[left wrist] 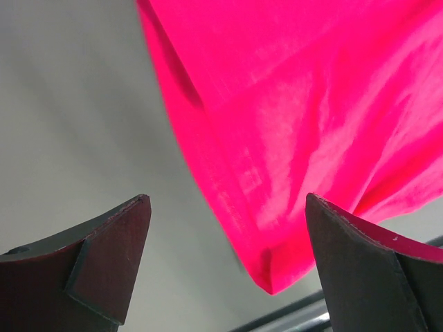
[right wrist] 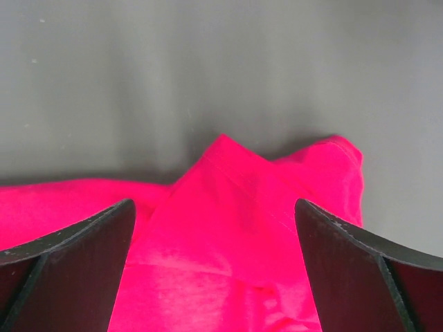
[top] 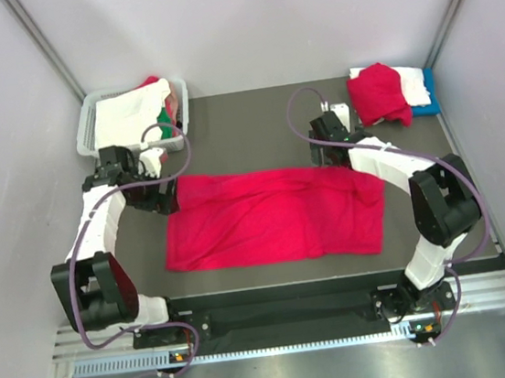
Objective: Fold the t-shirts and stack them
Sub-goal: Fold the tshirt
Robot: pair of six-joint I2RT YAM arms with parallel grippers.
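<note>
Red t-shirt (top: 274,216) lying across the middle of the table (top: 245,125), left gripper (left wrist: 227,198) hanging open at its left end; right gripper (right wrist: 214,202) gaping open over its far right corner; folded shirts (top: 388,89) sitting in the table's far right corner

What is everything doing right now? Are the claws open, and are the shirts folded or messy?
red t-shirt, spread flat, rumpled at the right end.
left gripper, open, empty, at its far left corner.
right gripper, open, empty, at its far right corner.
stack, folded: red on white on blue.
tub, holding crumpled shirts.
</note>
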